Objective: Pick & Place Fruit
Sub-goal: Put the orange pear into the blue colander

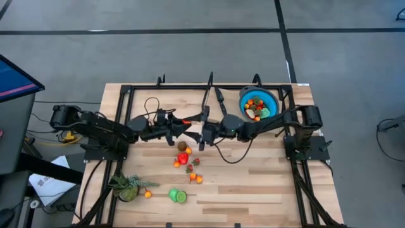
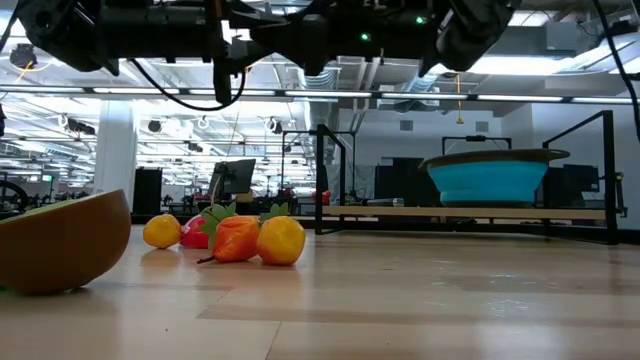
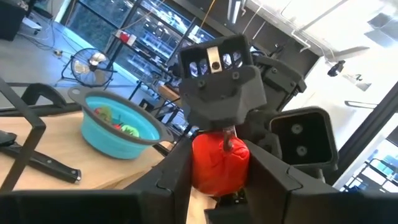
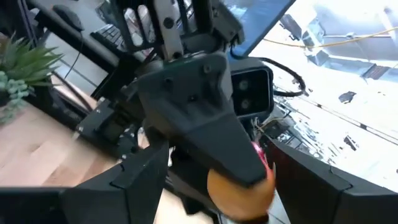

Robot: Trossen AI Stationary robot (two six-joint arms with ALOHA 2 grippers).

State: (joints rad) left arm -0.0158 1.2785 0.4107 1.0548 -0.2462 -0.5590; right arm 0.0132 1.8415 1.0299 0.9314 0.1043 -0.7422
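Above the table's middle, left fingers (image 3: 186,168) hold a red fruit (image 3: 219,163) against right gripper (image 1: 204,132), its fingers parted.

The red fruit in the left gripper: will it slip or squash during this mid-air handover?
The red fruit looks glossy and rounded, so it could twist or slip. It shows no dent between the left gripper's fingers, suggesting a fairly stiff toy. Once dropped, it would probably roll.
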